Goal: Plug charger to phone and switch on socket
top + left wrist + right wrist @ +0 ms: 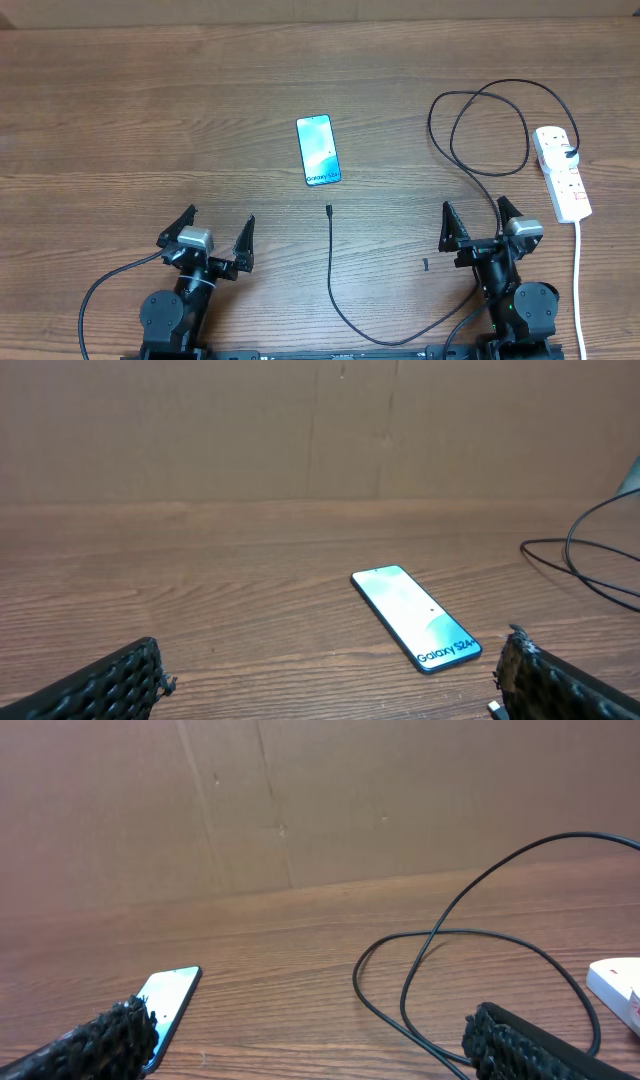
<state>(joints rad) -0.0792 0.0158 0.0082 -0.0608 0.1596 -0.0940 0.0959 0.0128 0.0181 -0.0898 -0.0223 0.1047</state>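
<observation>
Nothing grabbed yet, so I'm at step one. Left gripper (220,225) and right gripper (475,215) are both spread wide and empty. The charger (331,250) tip lies just short of the phone (318,150), so I'd pinch that first. Socket (562,172) sits beyond, far right.

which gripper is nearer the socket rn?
Right. Right gripper is close beside the socket, on its phone side; left gripper is far off, beyond the charger and phone.

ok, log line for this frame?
left end effector: open | right end effector: open | charger: tip loose near phone | socket: untouched
</observation>
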